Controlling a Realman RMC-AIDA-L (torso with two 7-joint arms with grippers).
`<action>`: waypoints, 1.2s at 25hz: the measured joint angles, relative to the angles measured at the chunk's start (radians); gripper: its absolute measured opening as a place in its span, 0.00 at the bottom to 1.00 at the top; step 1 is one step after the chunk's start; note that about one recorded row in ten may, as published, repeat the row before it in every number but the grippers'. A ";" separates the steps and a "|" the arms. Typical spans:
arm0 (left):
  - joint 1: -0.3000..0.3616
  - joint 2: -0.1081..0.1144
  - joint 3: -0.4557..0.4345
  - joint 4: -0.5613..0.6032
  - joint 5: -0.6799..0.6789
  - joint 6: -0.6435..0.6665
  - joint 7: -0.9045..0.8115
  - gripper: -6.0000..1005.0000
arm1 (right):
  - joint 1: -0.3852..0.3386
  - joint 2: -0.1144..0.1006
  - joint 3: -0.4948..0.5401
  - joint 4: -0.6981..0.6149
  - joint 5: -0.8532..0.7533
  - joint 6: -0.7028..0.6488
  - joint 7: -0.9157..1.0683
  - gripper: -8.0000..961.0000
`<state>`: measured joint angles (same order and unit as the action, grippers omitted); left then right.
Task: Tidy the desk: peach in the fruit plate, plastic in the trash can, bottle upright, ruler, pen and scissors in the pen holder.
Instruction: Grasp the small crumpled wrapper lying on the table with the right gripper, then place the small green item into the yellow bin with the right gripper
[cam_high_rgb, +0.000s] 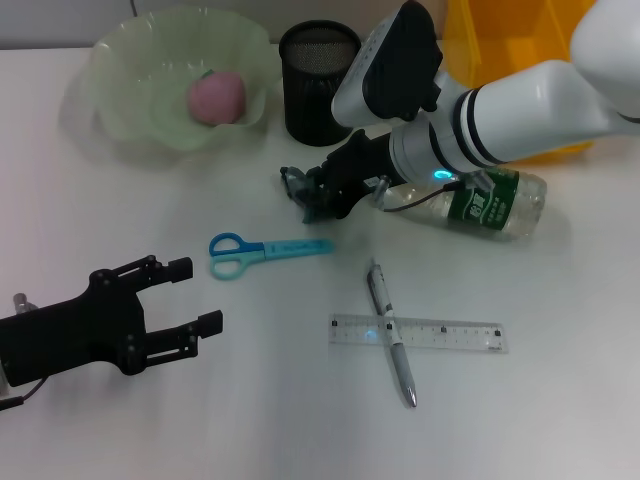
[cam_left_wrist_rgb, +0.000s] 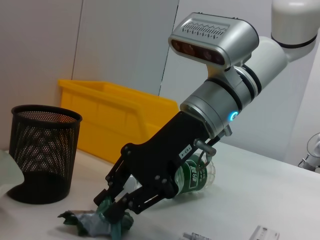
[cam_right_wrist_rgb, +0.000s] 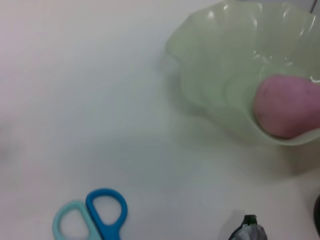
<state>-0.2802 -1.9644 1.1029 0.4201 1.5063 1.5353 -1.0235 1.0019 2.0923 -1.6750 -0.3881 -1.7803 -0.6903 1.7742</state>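
Observation:
A pink peach (cam_high_rgb: 218, 96) lies in the pale green fruit plate (cam_high_rgb: 130, 90). My right gripper (cam_high_rgb: 315, 195) is down at the table in front of the black mesh pen holder (cam_high_rgb: 319, 70). Its fingers are closing on a crumpled grey-green plastic wad (cam_high_rgb: 298, 186), which still touches the table; this shows in the left wrist view (cam_left_wrist_rgb: 102, 222). A clear bottle with a green label (cam_high_rgb: 492, 205) lies on its side under the right arm. Blue scissors (cam_high_rgb: 262, 251), a silver pen (cam_high_rgb: 392, 335) and a clear ruler (cam_high_rgb: 440, 334) lie flat, with the pen crossing the ruler. My left gripper (cam_high_rgb: 190, 298) is open and empty at the front left.
A yellow bin (cam_high_rgb: 500, 40) stands at the back right, behind the right arm. The right wrist view shows the plate's rim (cam_right_wrist_rgb: 215, 75), the peach (cam_right_wrist_rgb: 287, 107) and the scissors' handles (cam_right_wrist_rgb: 95, 217).

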 joint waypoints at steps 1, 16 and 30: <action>0.000 0.000 0.000 0.000 0.000 0.000 0.000 0.80 | -0.002 0.000 0.000 0.000 0.011 0.001 -0.004 0.39; -0.007 -0.001 0.000 -0.002 -0.001 -0.003 0.013 0.80 | -0.109 0.000 0.015 -0.129 0.067 -0.008 -0.057 0.01; -0.035 -0.022 -0.031 0.001 -0.009 0.000 0.013 0.80 | -0.443 -0.007 0.200 -0.276 0.503 -0.276 -0.501 0.02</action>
<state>-0.3151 -1.9867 1.0720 0.4208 1.4971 1.5350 -1.0107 0.5592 2.0848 -1.4748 -0.6641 -1.2773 -0.9660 1.2729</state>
